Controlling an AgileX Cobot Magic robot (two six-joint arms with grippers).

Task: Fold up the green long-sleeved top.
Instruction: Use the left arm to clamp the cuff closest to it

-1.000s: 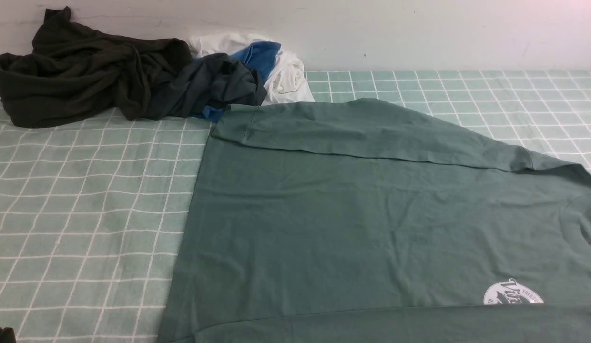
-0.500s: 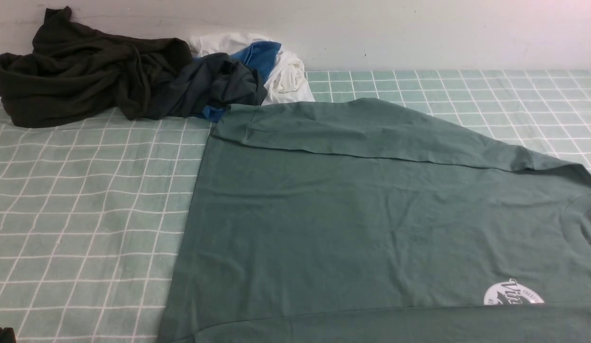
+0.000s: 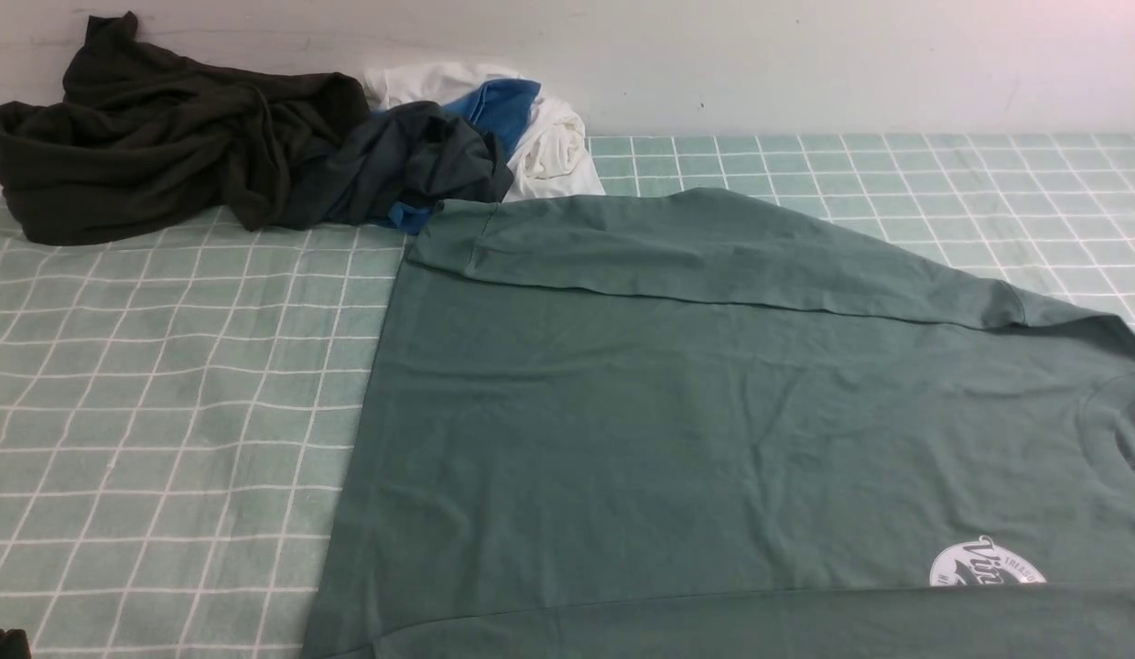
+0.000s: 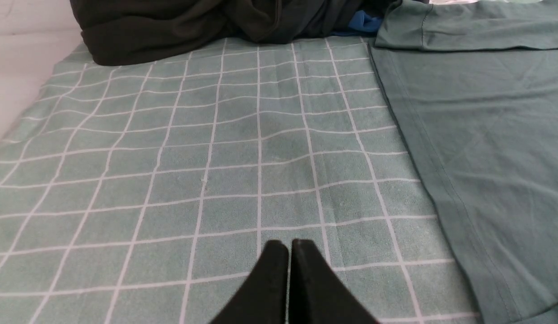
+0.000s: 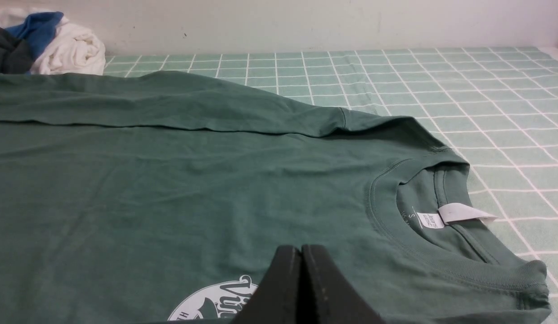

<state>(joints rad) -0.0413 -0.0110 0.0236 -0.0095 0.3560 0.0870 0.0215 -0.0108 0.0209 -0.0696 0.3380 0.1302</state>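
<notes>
The green long-sleeved top (image 3: 714, 412) lies spread flat, front up, over the middle and right of the tabletop (image 3: 165, 412), which is covered in a pale green cloth with a white grid. The collar (image 5: 441, 261) points to my right and the hem runs down the left side of the garment. One sleeve (image 3: 714, 247) is folded in along the far edge of the body, with its cuff end near the far-left corner of the top. Another band of the same fabric lies across the near edge, partly covering the round white logo (image 3: 986, 563). A white neck label (image 5: 459, 211) shows inside the collar. My left claw (image 4: 290, 245) has its two dark fingers pressed together with only a hairline between them. It grips nothing and sits over bare checked cloth, beside the hem and apart from it. My right claw (image 5: 300, 249) is likewise closed tight and empty, sitting over the chest of the top just by the logo. I cannot tell whether it touches the fabric. At the far left, against the wall (image 3: 805, 64), is a heap of other clothes: a dark olive-black garment (image 3: 146, 146), a dark grey garment (image 3: 412, 160) beside it, and a blue cloth (image 3: 499, 105) and a white garment (image 3: 554, 146) bunched behind, just beyond the folded sleeve's cuff
</notes>
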